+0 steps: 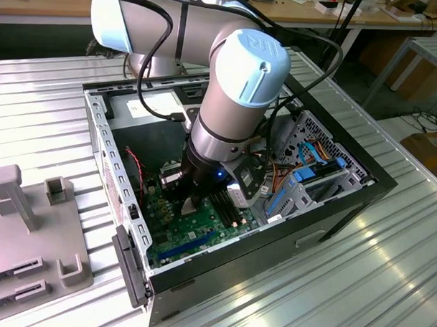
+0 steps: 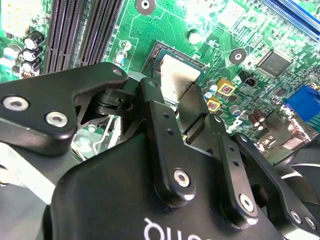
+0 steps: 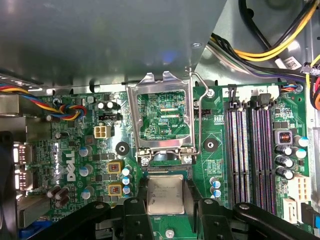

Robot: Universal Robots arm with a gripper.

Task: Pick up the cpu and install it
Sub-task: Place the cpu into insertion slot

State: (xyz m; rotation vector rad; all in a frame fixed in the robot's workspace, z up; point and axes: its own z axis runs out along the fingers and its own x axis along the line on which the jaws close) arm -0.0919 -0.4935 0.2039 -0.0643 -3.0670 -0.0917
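Robot arm low inside the open grey metal computer case (image 1: pixel 97 138), above the green motherboard (image 3: pixel 212 165).
The black two-fingered gripper (image 3: pixel 166 206) is narrowed and appears to clamp the small, flat, silver-grey-topped square cpu (image 3: pixel 165 192) between its fingers. The chip is right at the black-framed socket (image 2: pixel 156 52), beside the flipped-open silver retention frame (image 3: pixel 132 115); I cannot tell if it is seated. A slight tilt or offset could bend socket contacts or jam a corner.
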